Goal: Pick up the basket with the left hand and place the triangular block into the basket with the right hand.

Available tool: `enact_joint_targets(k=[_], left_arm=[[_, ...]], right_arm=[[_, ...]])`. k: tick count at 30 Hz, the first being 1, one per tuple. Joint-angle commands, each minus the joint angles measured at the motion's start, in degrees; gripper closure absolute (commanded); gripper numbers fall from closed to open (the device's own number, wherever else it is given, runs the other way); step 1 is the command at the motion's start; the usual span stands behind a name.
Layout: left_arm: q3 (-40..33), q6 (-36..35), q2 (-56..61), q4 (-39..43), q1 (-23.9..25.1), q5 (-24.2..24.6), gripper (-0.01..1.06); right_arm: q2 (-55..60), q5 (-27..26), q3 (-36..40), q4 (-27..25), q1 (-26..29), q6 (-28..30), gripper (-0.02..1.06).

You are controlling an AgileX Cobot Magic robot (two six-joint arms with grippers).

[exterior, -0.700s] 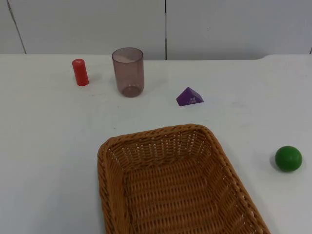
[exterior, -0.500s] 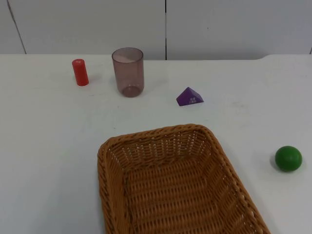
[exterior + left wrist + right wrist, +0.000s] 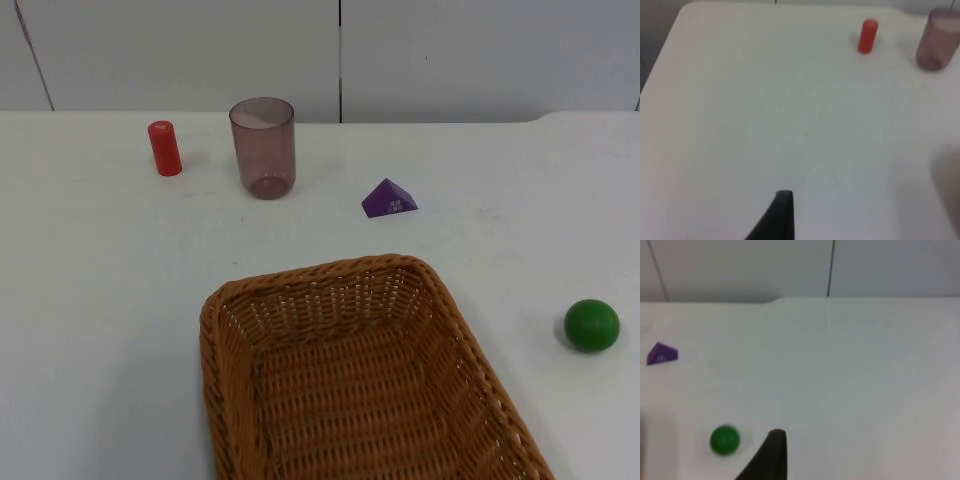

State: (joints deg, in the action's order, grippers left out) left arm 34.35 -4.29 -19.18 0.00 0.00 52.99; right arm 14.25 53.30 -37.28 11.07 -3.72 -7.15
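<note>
The desk (image 3: 100,300) is a smooth white top that runs back to a grey panelled wall (image 3: 450,50). The basket (image 3: 300,290) is the largest thing on it: a rectangular tray of brown woven wicker with a braided rim and sloping ribbed sides, resting flat on the desk with nothing inside. Behind it stands a cup (image 3: 263,147) of smoky translucent plastic, a plain upright cylinder with an open mouth. The ball (image 3: 591,325) is a smooth green sphere, lying apart from the basket's rim. The triangular block (image 3: 389,198) is a purple solid with flat faces and sharp edges, lying on the desk between the cup and the ball, just past the basket's far rim. A small red cylinder (image 3: 165,148) stands upright beside the cup.

The left gripper (image 3: 782,210) hangs over bare desk, with the red cylinder and the cup well ahead of it; whether it is open or closed cannot be told. The right gripper (image 3: 772,450) hangs over the desk with the ball near its black fingertip and the triangular block farther ahead; its state cannot be told either.
</note>
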Motion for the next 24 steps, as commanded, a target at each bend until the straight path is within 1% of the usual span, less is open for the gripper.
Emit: enact_joint_targets(k=[1,2,3,7,8,9,12,13,17,19,21,23,24], left_arm=[[2.40,-1.42,-5.60,-2.74,0.11,-4.27,0.00],[3.59,-1.42,-8.06,-4.44,0.11,-5.72,0.00],[3.59,-1.42,-8.06,-4.44,0.11,-5.72,0.00],[6.27,0.20,-18.46,-9.86,0.11,-11.15,0.00],[6.27,0.20,-18.46,-9.86,0.11,-11.15,0.00],[6.62,1.79,-22.13,-11.78,0.11,-12.17,0.00],[7.20,5.53,-28.55,-14.42,0.11,-13.04,0.00],[7.20,5.53,-28.55,-14.42,0.11,-13.04,0.00],[7.59,7.46,-34.75,-14.45,-0.02,-13.48,0.00],[7.59,7.46,-35.34,-14.61,-0.14,-13.77,0.00],[7.59,7.46,-35.81,-15.24,-1.87,-14.41,0.00],[7.59,7.13,-35.81,-17.09,-5.33,-14.78,0.00],[7.59,7.13,-35.81,-17.09,-5.33,-14.78,0.00]], right_arm=[[5.05,-3.02,-3.79,2.19,-0.19,-0.99,0.00],[7.64,-3.48,-5.80,2.30,-0.19,-0.99,0.00],[7.64,-3.48,-5.80,2.30,-0.19,-0.99,0.00],[16.00,-6.07,-12.34,2.30,-0.19,-0.99,0.00],[16.00,-6.07,-12.34,2.30,-0.19,-0.99,0.00],[18.46,-6.81,-13.91,2.30,-0.19,-0.99,0.00],[22.64,-7.76,-15.56,2.18,-0.19,-0.99,0.00],[22.64,-7.76,-15.56,2.18,-0.19,-0.99,0.00],[26.24,-8.12,-15.80,1.81,-0.19,-0.99,0.00],[27.10,-8.12,-15.80,1.83,-0.19,-0.99,0.00],[28.34,-8.12,-15.80,1.83,-0.19,-0.99,0.00],[29.55,-8.12,-15.80,1.83,-0.19,-0.99,0.00],[29.55,-8.12,-15.80,1.83,-0.19,-0.99,0.00]])
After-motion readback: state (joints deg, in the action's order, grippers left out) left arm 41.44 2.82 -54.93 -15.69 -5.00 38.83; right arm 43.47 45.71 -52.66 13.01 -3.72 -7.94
